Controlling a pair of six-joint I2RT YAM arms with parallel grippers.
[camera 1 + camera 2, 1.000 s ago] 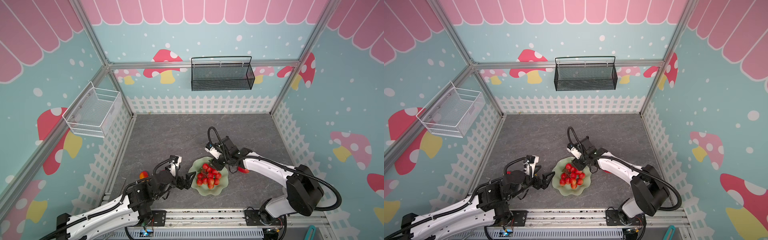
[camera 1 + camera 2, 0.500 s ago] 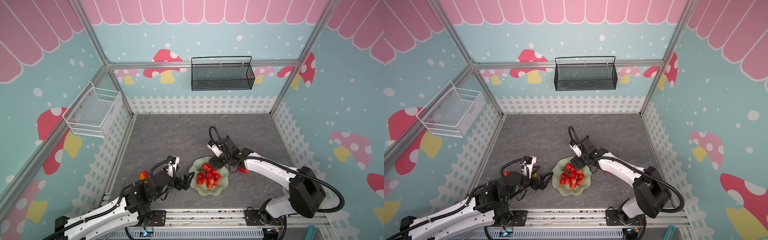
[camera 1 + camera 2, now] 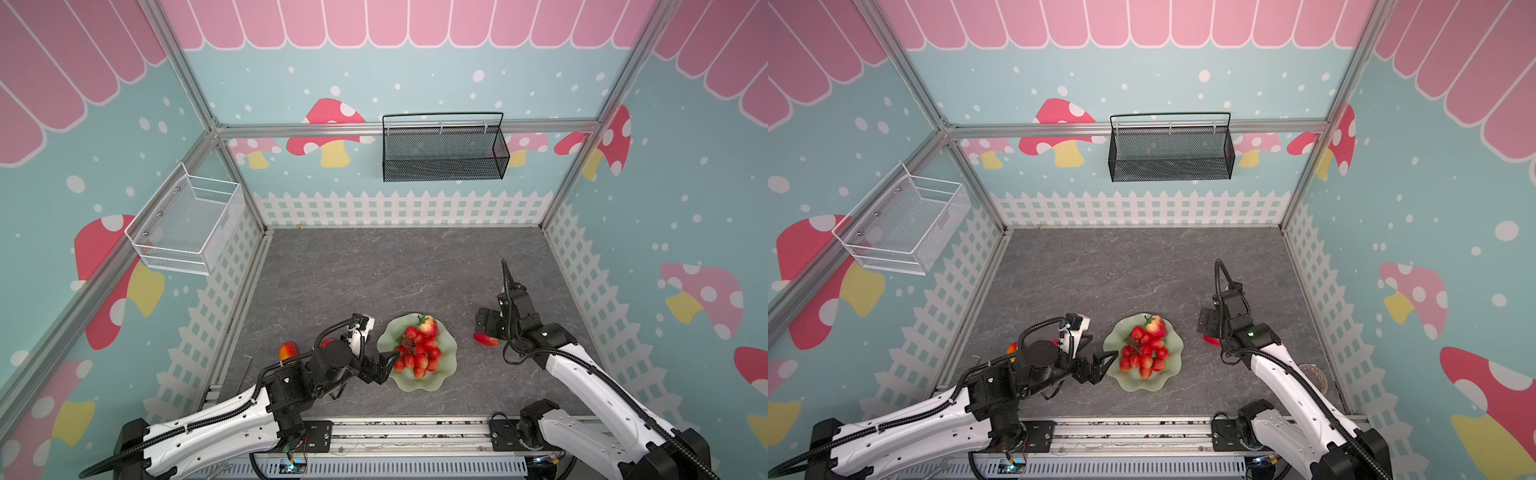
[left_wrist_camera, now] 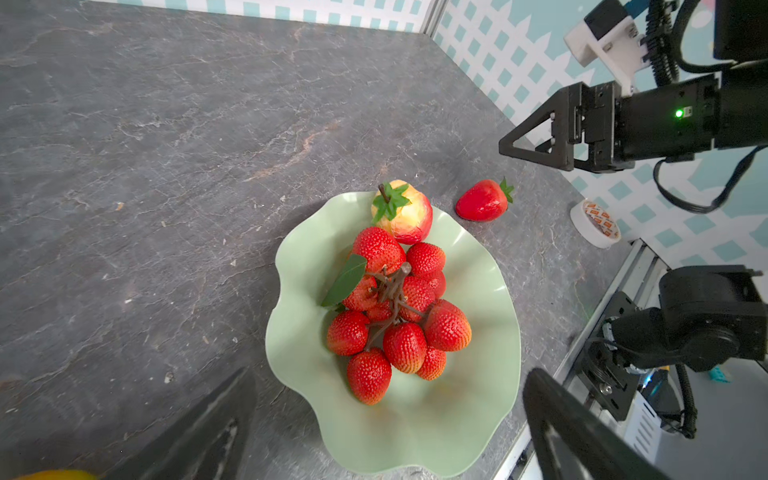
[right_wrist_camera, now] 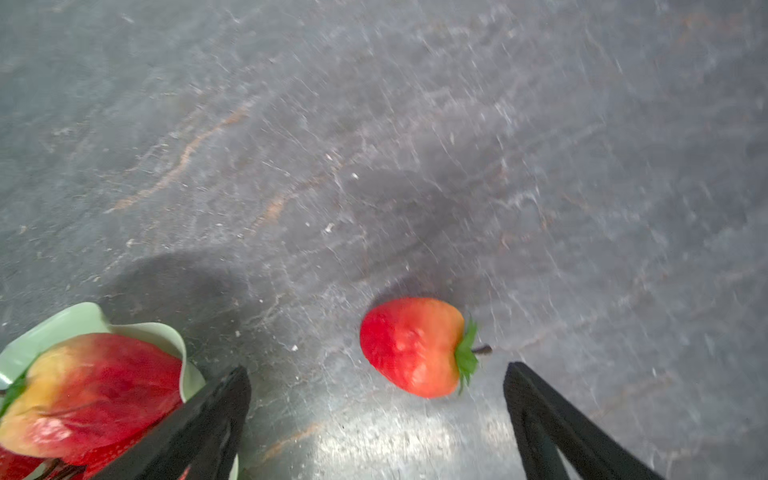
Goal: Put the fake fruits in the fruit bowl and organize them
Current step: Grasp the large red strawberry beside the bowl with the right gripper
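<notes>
The fruit bowl is pale green; the berry bunch is glossy red, dimpled, on a brown stem. The lone strawberry is red, green-capped. The tabletop is dark grey, rust-veined.

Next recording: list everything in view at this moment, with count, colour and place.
fruit bowl: one, pale green, table's near middle.
berry bunch: one, red on a dark stem, in the bowl.
strawberry in the bowl: one, red-yellow, green-topped, at its far rim.
loose strawberry: one, red, on the table right of the bowl.
mango: one, red-yellow, beside the left arm.
tape roll: one, white, table's near right corner.
black mesh basket: one, back wall.
white wire basket: one, left wall.
table: one, grey.
left pincer: open, at the bowl's left rim.
right pincer: open, near the loose strawberry.
</notes>
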